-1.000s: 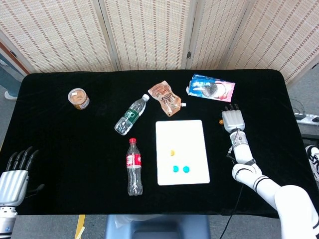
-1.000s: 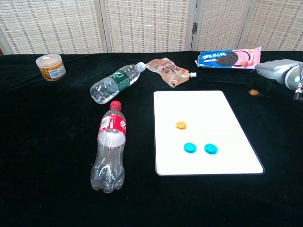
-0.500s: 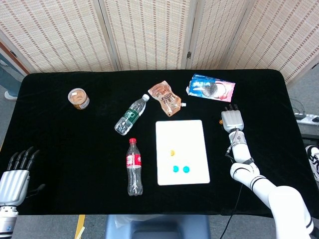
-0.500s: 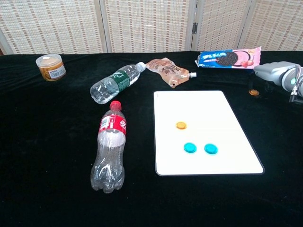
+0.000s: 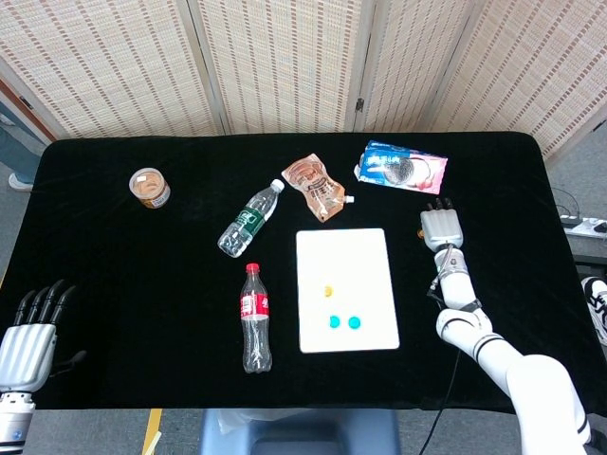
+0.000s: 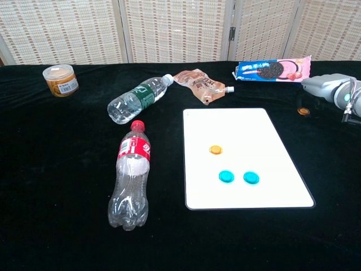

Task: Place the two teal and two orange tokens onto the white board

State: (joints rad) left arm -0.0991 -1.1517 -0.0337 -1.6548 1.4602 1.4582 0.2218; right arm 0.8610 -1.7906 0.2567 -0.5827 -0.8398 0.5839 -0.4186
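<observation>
Right hand (image 5: 442, 227) edged closer | fingers (image 6: 312, 85) half curled, empty | orange token (image 6: 303, 111) just beside them

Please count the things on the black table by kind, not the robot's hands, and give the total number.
Teal tokens: 2
Orange tokens: 2, one on the board, one off it
White board: 1
Plastic bottles: 2
Drink pouch: 1
Cookie packet: 1
Small tub: 1
Total: 10
</observation>
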